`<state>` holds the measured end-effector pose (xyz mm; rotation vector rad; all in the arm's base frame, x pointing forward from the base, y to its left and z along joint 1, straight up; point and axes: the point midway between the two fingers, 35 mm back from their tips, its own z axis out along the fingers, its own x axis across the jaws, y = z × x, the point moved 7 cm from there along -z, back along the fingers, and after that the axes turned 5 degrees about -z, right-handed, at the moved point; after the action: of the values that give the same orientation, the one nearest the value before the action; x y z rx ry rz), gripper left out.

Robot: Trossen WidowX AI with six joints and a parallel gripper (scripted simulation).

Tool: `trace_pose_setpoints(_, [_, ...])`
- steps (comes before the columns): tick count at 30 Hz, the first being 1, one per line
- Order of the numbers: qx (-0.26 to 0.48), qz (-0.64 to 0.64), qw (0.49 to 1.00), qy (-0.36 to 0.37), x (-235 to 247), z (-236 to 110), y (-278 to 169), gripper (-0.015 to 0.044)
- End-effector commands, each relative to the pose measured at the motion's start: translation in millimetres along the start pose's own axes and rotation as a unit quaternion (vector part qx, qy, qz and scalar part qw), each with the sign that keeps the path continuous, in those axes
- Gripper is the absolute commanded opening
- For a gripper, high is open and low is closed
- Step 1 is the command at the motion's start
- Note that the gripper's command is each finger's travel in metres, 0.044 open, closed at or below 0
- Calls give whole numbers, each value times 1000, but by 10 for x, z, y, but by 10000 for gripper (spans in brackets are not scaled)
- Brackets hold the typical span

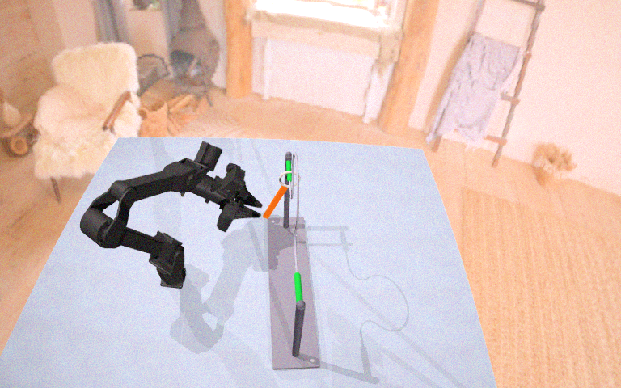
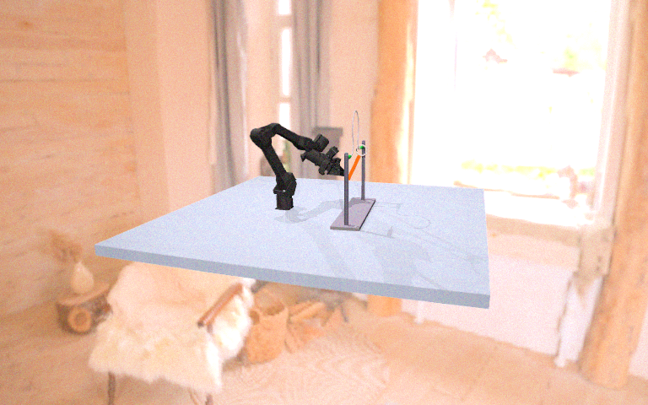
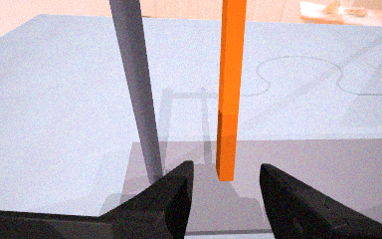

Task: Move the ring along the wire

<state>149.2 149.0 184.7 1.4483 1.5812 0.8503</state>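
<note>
The ring [image 1: 285, 179] [image 2: 359, 155] hangs on the far green wire part [image 1: 288, 168] by the far post [image 1: 286, 211] [image 3: 138, 90]. Its orange handle [image 1: 275, 201] [image 2: 353, 167] [image 3: 230, 75] slants down toward my gripper [image 1: 256, 211] [image 2: 342, 170] [image 3: 226, 168]. The gripper is open. The handle's lower end sits level with the fingertips, with a gap to each finger in the wrist view. The thin grey wire [image 1: 295, 240] runs on to the near green part [image 1: 297, 285] and the near post [image 1: 298, 326].
The posts stand on a grey base plate [image 1: 282, 288] [image 3: 327, 174] on the light blue table [image 1: 111, 312] [image 2: 217, 240]. The arm's base [image 1: 169, 269] stands to the left of the plate.
</note>
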Motion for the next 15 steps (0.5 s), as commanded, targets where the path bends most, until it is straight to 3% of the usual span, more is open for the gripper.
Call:
trace_pose_setpoints(1, [-1, 3, 1000, -2, -3, -3, 3, 160])
trace_pose_setpoints(6, [-1, 3, 1000, -2, -3, -3, 3, 160])
trace_pose_setpoints(15, [-5, -1, 1000, 1, -22, -419, 12, 396])
